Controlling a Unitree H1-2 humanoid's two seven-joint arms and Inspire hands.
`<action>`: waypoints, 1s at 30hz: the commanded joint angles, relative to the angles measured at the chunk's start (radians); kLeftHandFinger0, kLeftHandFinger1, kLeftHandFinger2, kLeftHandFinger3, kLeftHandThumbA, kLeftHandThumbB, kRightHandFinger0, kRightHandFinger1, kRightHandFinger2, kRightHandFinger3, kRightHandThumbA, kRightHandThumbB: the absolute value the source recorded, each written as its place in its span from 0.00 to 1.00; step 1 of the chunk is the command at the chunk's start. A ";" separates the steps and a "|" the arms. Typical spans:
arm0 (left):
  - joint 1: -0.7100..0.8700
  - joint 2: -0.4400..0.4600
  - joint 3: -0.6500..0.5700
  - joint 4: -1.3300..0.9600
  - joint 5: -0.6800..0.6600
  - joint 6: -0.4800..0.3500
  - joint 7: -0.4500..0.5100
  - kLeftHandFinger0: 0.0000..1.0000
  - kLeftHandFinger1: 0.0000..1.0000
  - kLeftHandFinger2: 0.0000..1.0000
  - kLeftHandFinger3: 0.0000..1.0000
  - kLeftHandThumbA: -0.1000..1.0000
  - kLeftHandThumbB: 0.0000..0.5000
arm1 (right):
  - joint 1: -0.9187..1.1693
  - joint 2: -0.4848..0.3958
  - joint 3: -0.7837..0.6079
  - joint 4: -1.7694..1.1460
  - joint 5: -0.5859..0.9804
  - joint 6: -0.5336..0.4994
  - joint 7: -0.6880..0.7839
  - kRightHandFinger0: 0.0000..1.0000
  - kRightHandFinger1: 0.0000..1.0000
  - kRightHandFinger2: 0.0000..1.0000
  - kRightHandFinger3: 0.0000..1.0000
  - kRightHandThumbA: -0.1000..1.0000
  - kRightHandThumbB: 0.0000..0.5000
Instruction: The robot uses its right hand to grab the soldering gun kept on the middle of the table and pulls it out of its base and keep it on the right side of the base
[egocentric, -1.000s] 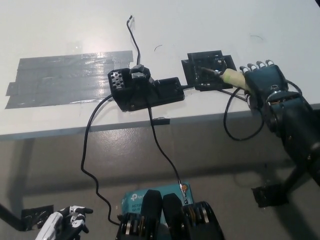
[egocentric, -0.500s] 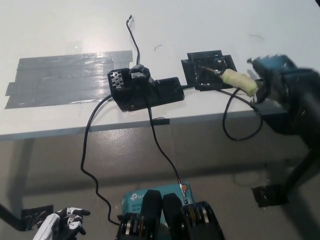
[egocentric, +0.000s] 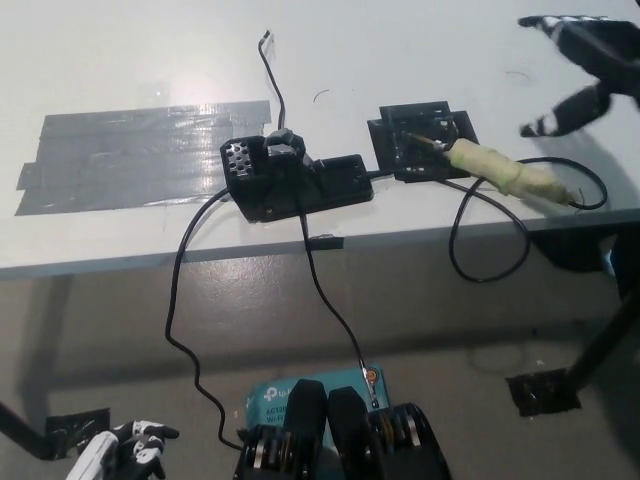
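The soldering gun (egocentric: 500, 171), with a pale yellow-wrapped handle, lies on the white table (egocentric: 330, 60) to the right of its black base (egocentric: 295, 180). Its tip rests on a small black pad (egocentric: 422, 140), and its black cord loops off the table's front edge. My black right hand (egocentric: 590, 60) is open and blurred at the upper right, lifted clear of the gun. My white left hand (egocentric: 125, 450) hangs low at the bottom left, below the table; its fingers look curled.
A wide patch of grey tape (egocentric: 130, 155) covers the table's left part. Black cables (egocentric: 190, 300) hang from the base down to a teal box (egocentric: 300, 395) on the floor. A black table foot (egocentric: 545, 392) stands at the lower right.
My right hand has let go of the soldering gun and moved up and to the right. The gun now lies alone on the table.
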 joint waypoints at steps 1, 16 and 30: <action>0.019 0.028 0.018 -0.039 -0.005 -0.017 -0.020 0.06 0.15 0.24 0.46 0.43 0.58 | 0.149 -0.084 -0.203 -0.289 0.323 0.080 0.099 1.00 1.00 1.00 1.00 0.91 1.00; 0.009 0.038 0.039 -0.039 -0.009 -0.010 -0.016 0.05 0.14 0.26 0.50 0.43 0.57 | 0.915 0.246 -0.529 -0.404 0.526 -0.207 -0.266 1.00 1.00 1.00 1.00 0.79 0.38; -0.020 0.069 0.035 -0.044 0.004 0.001 -0.030 0.05 0.15 0.27 0.51 0.46 0.57 | 0.907 0.312 -0.551 -0.162 0.599 -0.161 -0.321 1.00 1.00 1.00 1.00 0.65 0.23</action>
